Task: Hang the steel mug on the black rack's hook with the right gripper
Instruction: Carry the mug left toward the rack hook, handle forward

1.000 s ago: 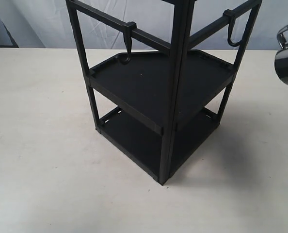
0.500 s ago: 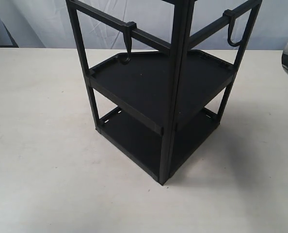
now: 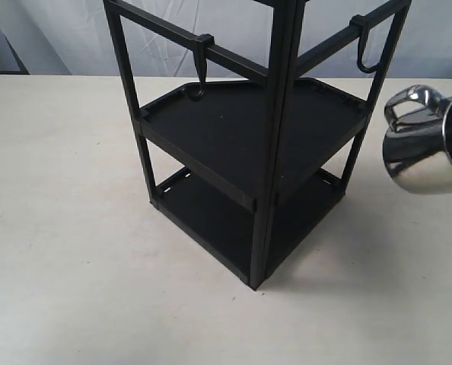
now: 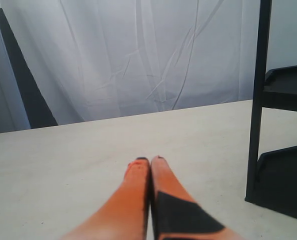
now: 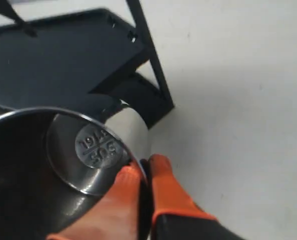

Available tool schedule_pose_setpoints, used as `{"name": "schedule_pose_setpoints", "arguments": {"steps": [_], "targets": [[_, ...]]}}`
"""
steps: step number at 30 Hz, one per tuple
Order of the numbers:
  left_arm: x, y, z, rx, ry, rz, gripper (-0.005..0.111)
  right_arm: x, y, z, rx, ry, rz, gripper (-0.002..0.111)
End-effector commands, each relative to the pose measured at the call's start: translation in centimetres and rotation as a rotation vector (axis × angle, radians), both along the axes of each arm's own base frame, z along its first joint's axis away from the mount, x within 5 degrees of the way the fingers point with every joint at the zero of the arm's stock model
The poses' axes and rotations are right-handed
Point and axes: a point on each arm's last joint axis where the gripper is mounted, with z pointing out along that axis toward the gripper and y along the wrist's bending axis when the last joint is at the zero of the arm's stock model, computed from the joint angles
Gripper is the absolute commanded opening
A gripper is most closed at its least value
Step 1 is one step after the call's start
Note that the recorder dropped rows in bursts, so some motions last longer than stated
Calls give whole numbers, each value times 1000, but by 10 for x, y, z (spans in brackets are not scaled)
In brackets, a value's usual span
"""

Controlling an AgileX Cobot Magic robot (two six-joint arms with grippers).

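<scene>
The right end effector [image 5: 144, 172] has its orange fingers [image 5: 166, 192] clamped on the rim of the steel mug [image 5: 63, 165], one finger inside the wall and one outside (the wrist view looks down into the cup, where a stamped disc shows on the bottom). In the exterior view the steel mug [image 3: 424, 141] is in the air at the right edge of the frame, cut off by it, with its looped handle turned toward the black rack [image 3: 275, 137]; mug and rack are apart. The hook [image 3: 200, 72] hangs from the rail in the upper left part of the rack, its curled tip just above the upper shelf, well apart from the mug. Another hook [image 3: 367, 46] with a wide curve hangs from the rail at the upper right, nearer the mug. The rack stands on the pale surface [image 3: 66, 251]. The left end effector [image 4: 149, 165] has its fingers pressed together with nothing between them, well above the surface, off to the side of the rack
</scene>
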Motion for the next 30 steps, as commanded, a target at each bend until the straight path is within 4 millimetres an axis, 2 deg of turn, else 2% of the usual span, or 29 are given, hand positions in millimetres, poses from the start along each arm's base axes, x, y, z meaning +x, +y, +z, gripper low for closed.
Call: {"name": "schedule_pose_setpoints", "arguments": {"steps": [1, 4, 6, 10, 18, 22, 25, 30], "targets": [[0, 0, 1, -3, -9, -5, 2, 33, 6, 15, -60, 230, 184, -1], [0, 0, 1, -3, -9, -5, 2, 61, 13, 27, -40, 215, 290, -1], [0, 0, 1, -3, -9, -5, 2, 74, 14, 35, 24, 173, 330, -1], [0, 0, 1, -3, -9, -5, 2, 80, 0, 34, 70, 162, 276, -1], [0, 0, 1, -3, -9, -5, 2, 81, -12, 35, 68, 148, 235, -1], [0, 0, 1, -3, -9, -5, 2, 80, -9, 32, 103, 156, 238, -1], [0, 0, 1, -3, -9, -5, 2, 71, -6, 22, 142, 177, 238, -1], [0, 0, 1, -3, -9, -5, 2, 41, -8, 1, 125, 268, 129, -1]]}}
